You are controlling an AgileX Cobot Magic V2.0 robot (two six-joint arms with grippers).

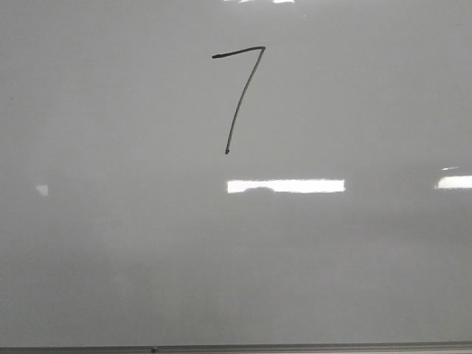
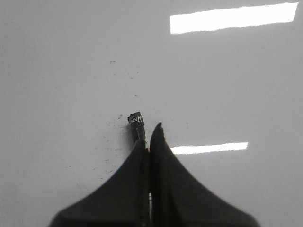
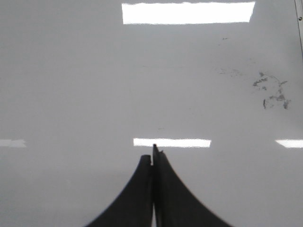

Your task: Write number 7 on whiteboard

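Already a thin black marker-drawn number 7 (image 1: 237, 94) stood high on the large glossy pale grey-white whiteboard (image 1: 110, 251), its long downstroke slanting toward the lower left. The left gripper (image 2: 147, 137) had its dark fingers pressed together around a short black marker stub (image 2: 136, 124) (tip aimed at bare, speckled board), while the right gripper (image 3: 152, 158) was closed on nothing. Neither wrist view showed the digit, so I couldn't judge which arm sat nearer.

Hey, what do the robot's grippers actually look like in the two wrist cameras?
Both look alike. The left gripper and the right gripper each show two matte black fingers, broad at the base, curving inward to narrow pointed tips. No cables, sleeves or markings show on them. The arms themselves are out of view.
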